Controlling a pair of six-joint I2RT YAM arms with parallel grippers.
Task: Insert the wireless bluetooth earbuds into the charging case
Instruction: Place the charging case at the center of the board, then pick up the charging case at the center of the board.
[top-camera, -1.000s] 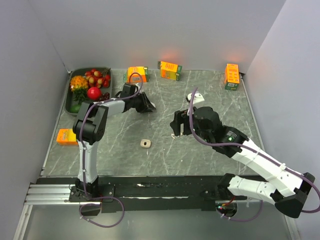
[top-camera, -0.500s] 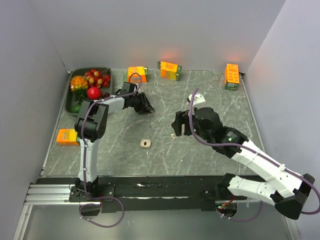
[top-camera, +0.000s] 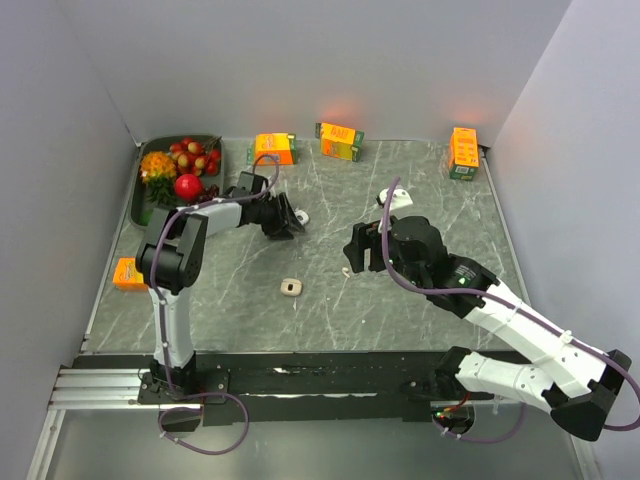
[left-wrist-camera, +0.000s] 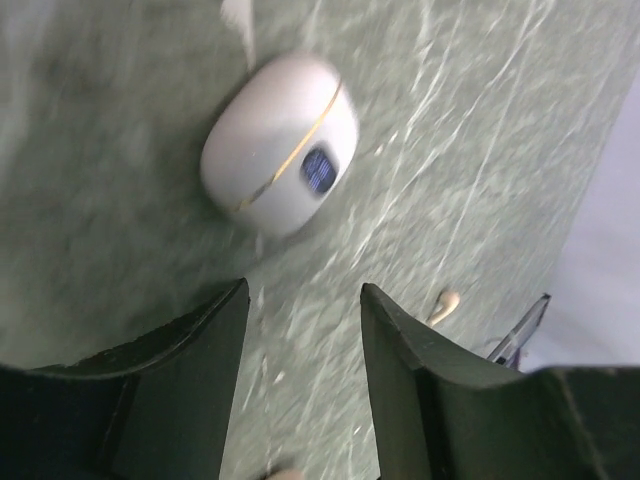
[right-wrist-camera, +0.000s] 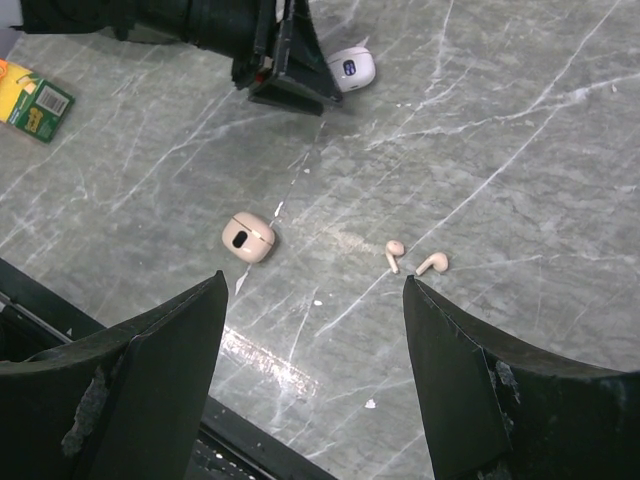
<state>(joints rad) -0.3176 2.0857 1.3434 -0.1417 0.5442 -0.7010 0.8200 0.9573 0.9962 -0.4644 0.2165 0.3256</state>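
Two tiny pale stemmed earbuds (right-wrist-camera: 394, 252) (right-wrist-camera: 433, 263) lie side by side on the grey table, just beyond my open, empty right gripper (right-wrist-camera: 315, 283), which hovers above them (top-camera: 352, 258). One earbud also shows far off in the left wrist view (left-wrist-camera: 445, 303). A beige rounded case (right-wrist-camera: 248, 238) lies closed to their left (top-camera: 291, 287). A white rounded case (left-wrist-camera: 280, 155) with a gold seam lies just ahead of my open, empty left gripper (left-wrist-camera: 303, 290), apart from the fingers (top-camera: 302, 216). My left gripper (top-camera: 288, 220) sits low at the table.
A tray of fruit (top-camera: 147, 203) stands at the back left. Orange cartons sit along the back (top-camera: 273, 149) (top-camera: 340, 139) (top-camera: 463, 152) and at the left edge (top-camera: 132, 273). A small white piece (top-camera: 394, 198) shows behind my right arm.
My left gripper has drawn back toward the left, and the white case now shows uncovered at its tip. My right arm has barely moved.
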